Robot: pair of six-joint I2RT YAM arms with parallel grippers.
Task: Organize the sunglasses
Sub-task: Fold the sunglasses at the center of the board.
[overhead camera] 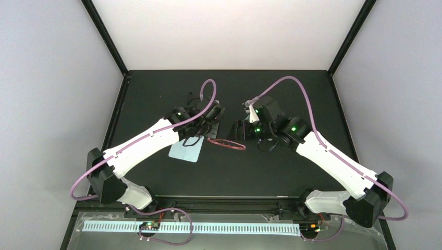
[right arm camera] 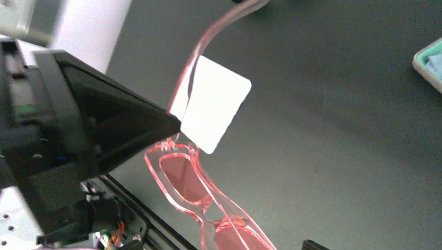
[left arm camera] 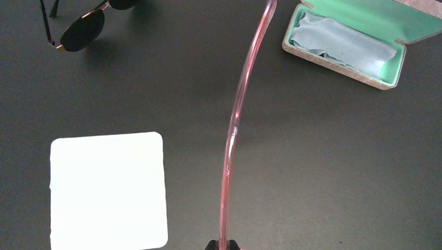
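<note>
Left gripper (left arm camera: 223,245) clenched on sunglasses (left arm camera: 233,125) arm near hinge, white cloth (left arm camera: 108,191) edge near left of fingers, open case (left arm camera: 346,47) ahead-right, bare table (left arm camera: 312,156) between, right gripper (overhead camera: 242,128) open, fingers either side of frame

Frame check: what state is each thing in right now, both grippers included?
sunglasses: one arm unfolded, its hinge end pinched in the left gripper.
left gripper: shut on that arm.
right gripper: open, straddling the frame.
case: open, blue cloth inside.
black sunglasses: lying untouched.
white cloth: spread flat.
</note>
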